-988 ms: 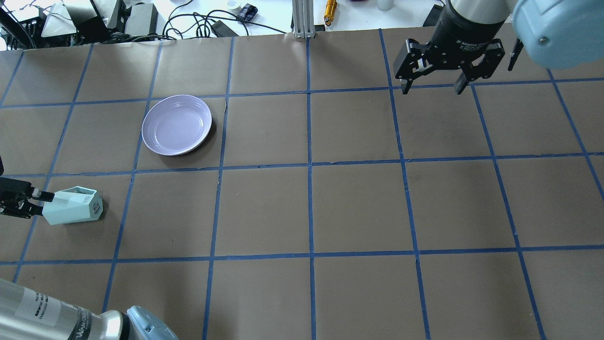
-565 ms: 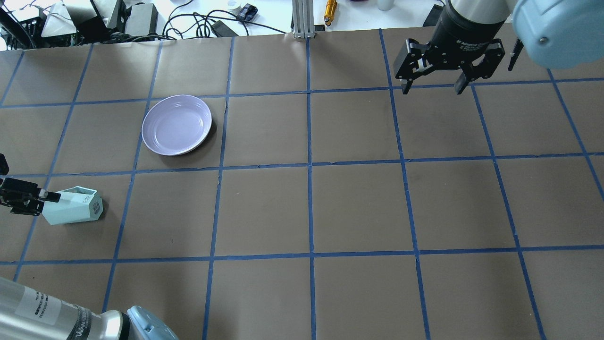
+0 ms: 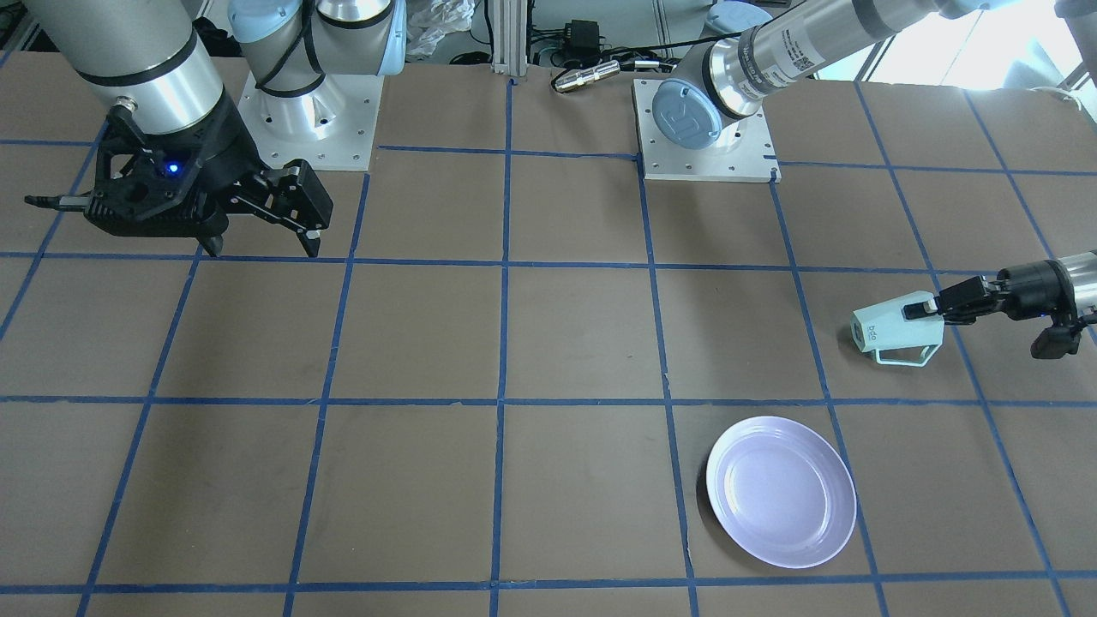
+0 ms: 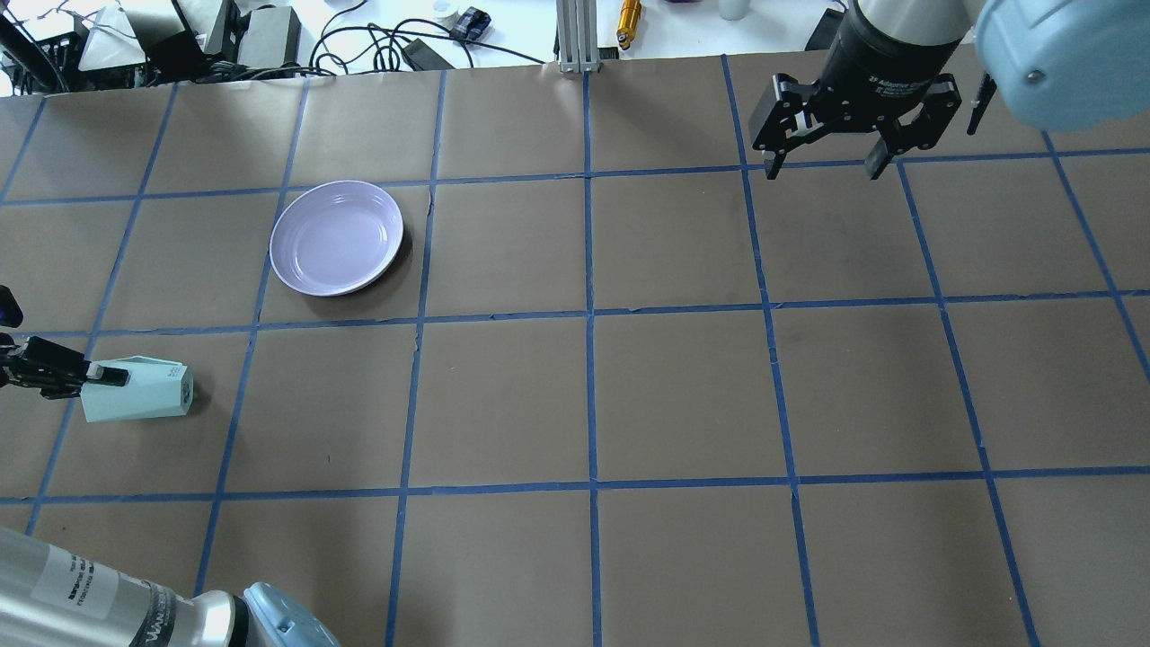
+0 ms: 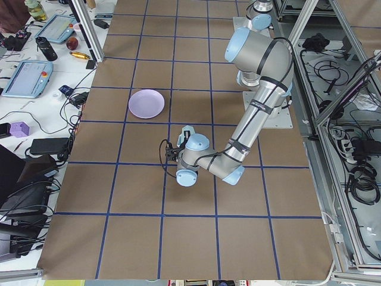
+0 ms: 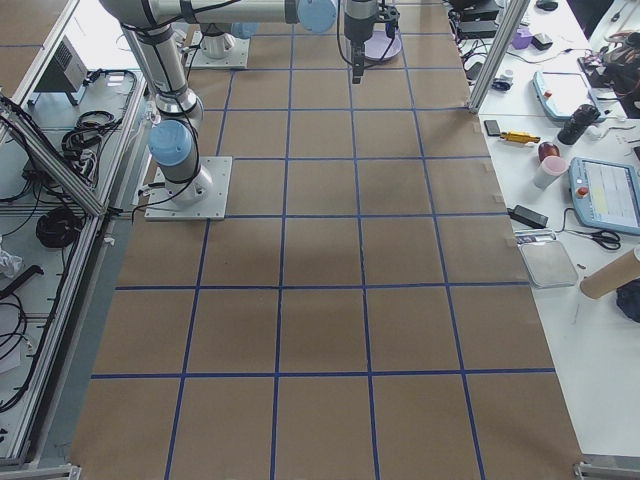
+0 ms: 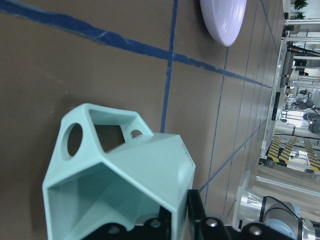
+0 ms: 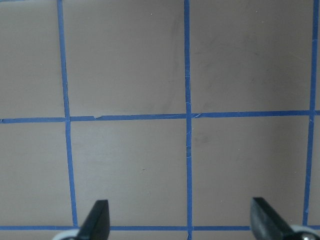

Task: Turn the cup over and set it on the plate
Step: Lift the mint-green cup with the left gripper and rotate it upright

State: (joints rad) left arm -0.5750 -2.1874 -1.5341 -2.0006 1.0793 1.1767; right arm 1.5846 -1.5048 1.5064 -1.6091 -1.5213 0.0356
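The cup (image 4: 135, 393), a pale mint-green faceted mug, is held on its side low over the table at the left edge. Its base points to the table's middle and its handle (image 3: 908, 356) to the far side. My left gripper (image 4: 97, 375) is shut on the cup's rim wall; it also shows in the front view (image 3: 924, 308). The left wrist view looks into the cup's open mouth (image 7: 115, 190). The lavender-white plate (image 4: 337, 237) lies empty, one square farther and to the right of the cup. My right gripper (image 4: 822, 166) hangs open and empty at the far right.
The table is brown paper with a blue tape grid (image 4: 590, 313). Cables, boxes and tools lie beyond the far edge (image 4: 377, 36). The arm bases (image 3: 313, 111) stand at the robot's side. The right wrist view shows only bare grid squares (image 8: 187, 115).
My left gripper has closed on the cup. The gripper has shifted slightly. The right arm has barely moved.
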